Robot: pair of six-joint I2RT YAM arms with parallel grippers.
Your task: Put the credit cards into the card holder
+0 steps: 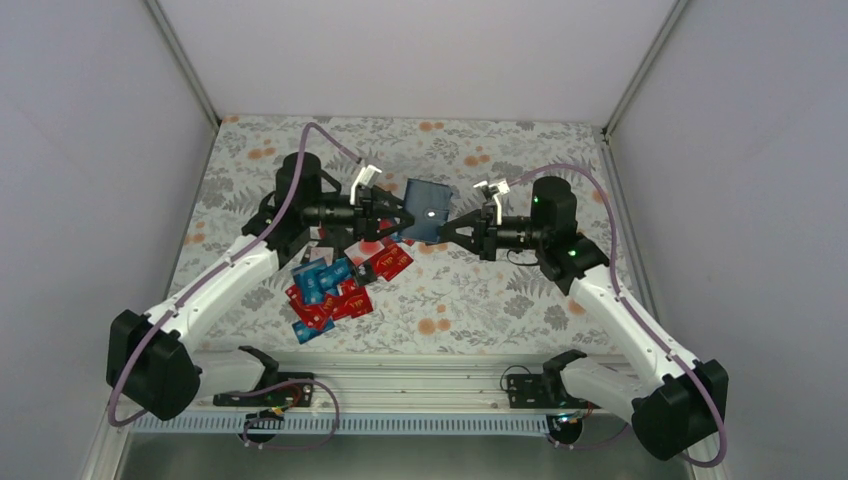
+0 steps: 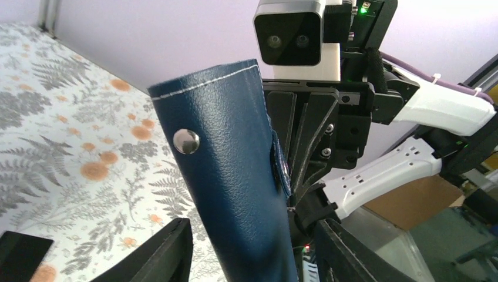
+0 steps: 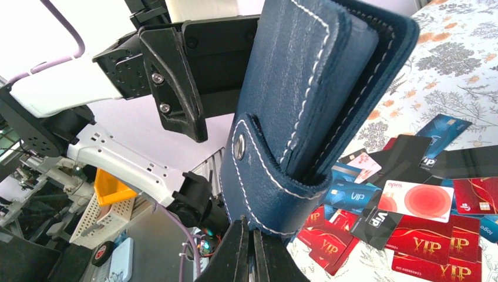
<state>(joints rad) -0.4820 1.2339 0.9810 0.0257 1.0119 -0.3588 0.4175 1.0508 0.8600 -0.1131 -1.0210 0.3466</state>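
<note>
Your card holder (image 1: pixel 430 210) is up off the counter (image 1: pixel 480 290), hanging between the two hands at about the middle of the workspace. It is folded shut: the right wrist view shows the dark blue leather (image 3: pixel 305 106) with white stitching, doubled over, with a strap and a metal snap (image 3: pixel 238 147) low on its side. From the left wrist you see its plain back (image 2: pixel 235 164) standing nearly upright, with another snap (image 2: pixel 186 141) near the top.

Your right hand (image 1: pixel 452 228) has its fingers pressed together on the bottom edge of the holder (image 3: pixel 251 247), pinching it from below. Your left hand (image 1: pixel 400 222) comes in from the other side with its fingers spread, one on each side of the holder (image 2: pixel 252 252). A thin gap shows on both sides, so it looks like it is straddling the holder rather than gripping it.

The credit cards (image 1: pixel 335 285) lie loose on the counter in an overlapping heap, below and to the left of the holder in the top view. They are mostly red and blue, and several read "VIP" (image 3: pixel 423 235). A white card with a red disc (image 3: pixel 417 200) lies on top of them, with a few black ones mixed in. One black card (image 2: pixel 20 252) shows at the lower left corner of the left wrist view. The counter is covered in a grey fern and orange flower print.
</note>
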